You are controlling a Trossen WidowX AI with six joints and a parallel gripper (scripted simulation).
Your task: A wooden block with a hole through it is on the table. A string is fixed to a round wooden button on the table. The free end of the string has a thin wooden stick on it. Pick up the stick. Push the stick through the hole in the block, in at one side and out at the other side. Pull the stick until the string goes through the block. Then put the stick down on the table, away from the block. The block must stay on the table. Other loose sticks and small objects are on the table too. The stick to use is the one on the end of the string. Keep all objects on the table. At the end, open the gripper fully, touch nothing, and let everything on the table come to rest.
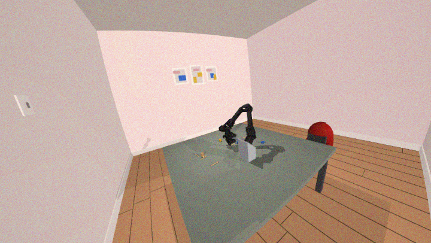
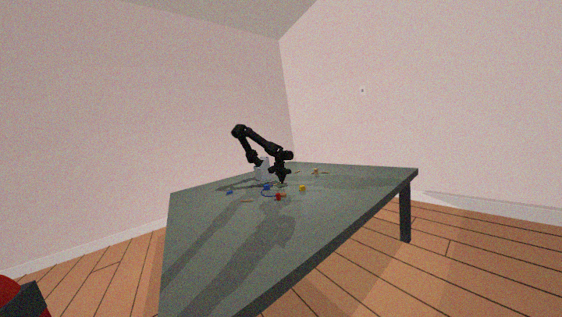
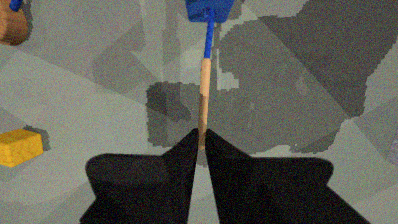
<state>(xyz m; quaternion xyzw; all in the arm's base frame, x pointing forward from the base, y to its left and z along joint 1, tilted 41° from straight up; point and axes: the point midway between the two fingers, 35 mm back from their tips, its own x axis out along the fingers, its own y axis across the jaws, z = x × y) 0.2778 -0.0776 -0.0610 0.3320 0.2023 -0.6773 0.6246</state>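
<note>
Top view: the black arm (image 1: pixel 251 120) (image 2: pixel 257 136) reaches over the grey-green table (image 1: pixel 211 187) (image 2: pixel 220 236), its gripper (image 1: pixel 231 144) (image 2: pixel 282 183) (image 3: pixel 201 133) low behind a pale grey box (image 1: pixel 245 150) (image 2: pixel 261 169). A yellow block (image 1: pixel 220 140) (image 2: pixel 302 188) (image 3: pixel 21 148) sits near the claw, and a small blue piece (image 1: pixel 263 142) (image 2: pixel 229 192) lies on the other side of the arm. Well apart from the claw, a loose stick (image 1: pixel 214 163) lies near a small wooden piece (image 1: pixel 202 154) (image 2: pixel 315 171) that has thin sticks around it

Exterior view: the claw points down beside the blue holed block (image 2: pixel 266 186) (image 3: pixel 210 9), which is on the table. From the block the blue string (image 2: pixel 268 195) (image 3: pixel 208 40) curves towards the round wooden button (image 2: pixel 282 194) (image 3: pixel 12 22), with a red piece (image 2: pixel 277 196) just beside the button

Wrist view: the fingers are pinching the near end of the thin wooden stick (image 3: pixel 204 100). The whole stick lies outside the block, on the gripper's side, and a short straight length of string joins its far end to the block. The hole itself cannot be made out
</note>
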